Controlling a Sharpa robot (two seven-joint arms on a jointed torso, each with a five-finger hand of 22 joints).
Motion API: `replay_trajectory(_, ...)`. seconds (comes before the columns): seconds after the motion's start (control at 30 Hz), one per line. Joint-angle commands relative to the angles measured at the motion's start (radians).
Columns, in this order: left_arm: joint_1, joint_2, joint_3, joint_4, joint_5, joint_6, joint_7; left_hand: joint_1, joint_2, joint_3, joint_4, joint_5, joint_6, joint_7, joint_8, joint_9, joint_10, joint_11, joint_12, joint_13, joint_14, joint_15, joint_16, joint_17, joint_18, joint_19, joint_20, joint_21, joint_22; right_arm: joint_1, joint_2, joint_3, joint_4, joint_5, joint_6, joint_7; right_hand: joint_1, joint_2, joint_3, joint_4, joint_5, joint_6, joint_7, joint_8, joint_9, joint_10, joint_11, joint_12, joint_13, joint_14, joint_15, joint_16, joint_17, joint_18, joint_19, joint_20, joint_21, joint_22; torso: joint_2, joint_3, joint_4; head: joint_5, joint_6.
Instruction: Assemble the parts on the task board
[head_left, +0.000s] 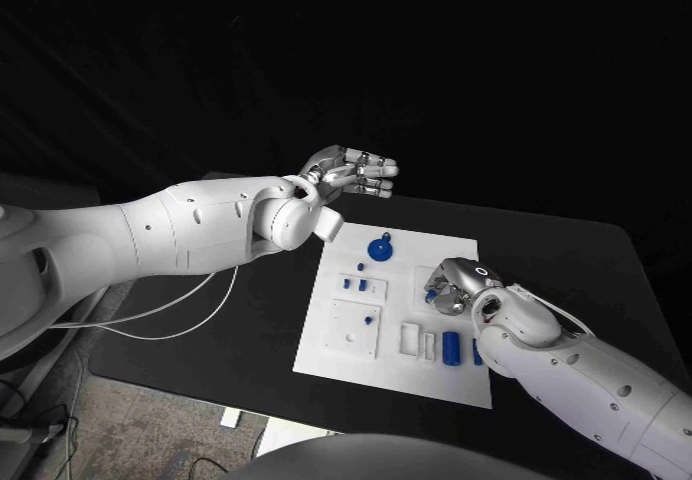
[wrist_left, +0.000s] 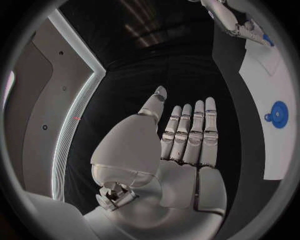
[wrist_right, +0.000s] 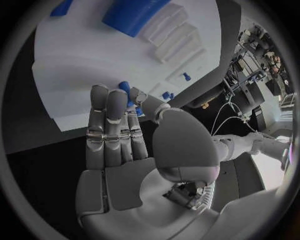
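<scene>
1. The desk (head_left: 562, 250) is a flat, matt black slab.
2. The task board (head_left: 378, 350) is a smooth white rectangular plate lying flat at the desk's middle, with shallow raised blocks and recesses.
3. The left robot hand (head_left: 351, 170), glossy silver and jointed, hangs above the desk beyond the board's far edge, released, fingers straight and holding nothing.
4. The right robot hand (head_left: 459, 285) rests over the board's right side, fingertips at a small blue part (wrist_right: 127, 90); it is grasping the part.
5. A round blue disc (head_left: 381, 248) lies near the board's far edge; a blue cylinder (head_left: 451, 347) lies near its right edge.
</scene>
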Motion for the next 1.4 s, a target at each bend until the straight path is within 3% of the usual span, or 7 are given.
replay_trajectory(0.03, 0.001, 0.002, 0.001, 0.0, 0.005, 0.0, 0.014, 0.003, 0.005, 0.004, 0.004, 0.003, 0.004, 0.0, 0.0, 0.001, -0.003, 0.004, 0.0, 0.0, -0.005, 0.001, 0.0, -0.001, 0.012, -0.002, 0.002, 0.001, -0.001, -0.003, -0.004, -0.001, 0.018, -0.016, -0.041, -0.013, -0.004, 0.007, 0.01, 0.001, 0.003, 0.009, 0.001, 0.004, 0.002, 0.024, -0.015, 0.003, 0.003, -0.001, -0.006, 0.001, 0.001, 0.0, 0.003, -0.007, 0.001, 0.003, 0.0, 0.0008, 0.0007, 0.001, 0.003)
replay_trajectory(0.17, 0.001, 0.0, 0.001, -0.004, 0.005, -0.004, 0.019, 0.004, 0.006, 0.006, 0.003, 0.005, 0.005, 0.0, 0.0, 0.001, -0.003, 0.004, 0.0, 0.0, -0.004, 0.0, 0.0, -0.001, 0.012, -0.001, 0.002, 0.001, -0.001, -0.003, -0.012, 0.013, 0.05, -0.017, -0.065, -0.016, -0.004, 0.004, 0.015, 0.004, -0.006, 0.012, 0.0, 0.003, 0.002, 0.027, -0.016, 0.003, 0.002, 0.0, -0.007, 0.002, 0.002, 0.0, 0.006, -0.008, 0.0, 0.007, 0.001, 0.0013, -0.0001, 0.005, 0.004)
replay_trajectory(0.4, 0.001, -0.001, 0.001, -0.01, 0.005, -0.006, 0.022, 0.004, 0.006, 0.006, 0.003, 0.005, 0.005, 0.0, 0.0, 0.001, -0.003, 0.004, 0.0, 0.0, -0.004, 0.0, 0.0, -0.001, 0.012, -0.001, 0.002, 0.001, -0.001, -0.004, -0.045, 0.052, 0.151, -0.018, -0.095, -0.026, -0.001, 0.001, 0.019, 0.005, -0.009, 0.015, -0.001, 0.003, 0.003, 0.03, -0.017, 0.003, 0.002, 0.001, -0.008, 0.004, 0.002, 0.0, 0.008, -0.008, -0.001, 0.01, -0.001, -0.0003, -0.0026, 0.012, -0.001)
replay_trajectory(0.63, 0.001, 0.003, 0.001, -0.014, 0.007, -0.005, 0.024, 0.004, 0.006, 0.006, 0.003, 0.005, 0.005, 0.0, 0.0, 0.001, -0.003, 0.004, 0.0, 0.0, -0.004, 0.0, 0.0, -0.001, 0.012, -0.001, 0.002, 0.001, -0.001, -0.011, -0.053, 0.061, 0.225, -0.007, -0.096, -0.023, -0.001, 0.0, 0.021, 0.007, -0.014, 0.017, -0.002, 0.003, 0.003, 0.032, -0.018, 0.003, 0.002, 0.001, -0.008, 0.006, 0.003, -0.001, 0.009, -0.009, -0.003, 0.013, 0.0, -0.0006, -0.0018, 0.019, -0.003)
replay_trajectory(0.73, 0.001, 0.004, 0.001, -0.015, 0.007, -0.005, 0.024, 0.004, 0.006, 0.006, 0.003, 0.005, 0.005, 0.0, 0.0, 0.001, -0.003, 0.004, 0.0, 0.0, -0.004, 0.0, 0.0, -0.001, 0.012, -0.001, 0.002, 0.001, -0.001, -0.015, -0.047, 0.045, 0.245, 0.007, -0.092, -0.017, -0.001, 0.0, 0.021, 0.008, -0.014, 0.017, -0.002, 0.003, 0.003, 0.033, -0.018, 0.003, 0.003, 0.001, -0.008, 0.006, 0.003, -0.001, 0.009, -0.009, -0.004, 0.013, -0.001, -0.0007, -0.0008, 0.022, -0.003)
replay_trajectory(1.0, 0.001, 0.013, 0.001, -0.024, 0.009, -0.004, 0.023, 0.002, 0.008, 0.008, 0.002, 0.005, 0.006, 0.0, 0.0, 0.001, -0.002, 0.003, 0.0, 0.0, -0.004, 0.0, 0.0, -0.001, 0.012, -0.001, 0.002, 0.001, -0.001, -0.018, -0.012, -0.034, 0.262, 0.03, -0.08, 0.013, -0.002, 0.003, 0.017, 0.007, -0.01, 0.017, -0.001, 0.003, 0.003, 0.033, -0.018, 0.003, 0.002, 0.001, -0.008, 0.006, 0.001, -0.001, 0.012, -0.009, -0.008, 0.013, 0.0, -0.0001, 0.0005, 0.037, -0.009)
replay_trajectory(1.4, 0.001, 0.024, -0.001, -0.036, 0.011, 0.001, 0.022, 0.001, 0.009, 0.009, 0.002, 0.004, 0.01, -0.002, 0.0, 0.001, 0.004, 0.002, 0.0, 0.0, -0.005, 0.0, 0.0, -0.001, 0.011, -0.002, 0.002, 0.0, -0.001, -0.015, 0.045, -0.124, 0.255, 0.025, -0.077, 0.044, -0.003, 0.007, 0.015, 0.003, -0.011, 0.017, -0.001, 0.003, 0.003, 0.033, -0.018, 0.003, 0.002, 0.001, -0.008, 0.005, 0.0, -0.001, 0.013, -0.009, -0.012, 0.013, 0.0, -0.002, 0.0006, 0.047, -0.012)
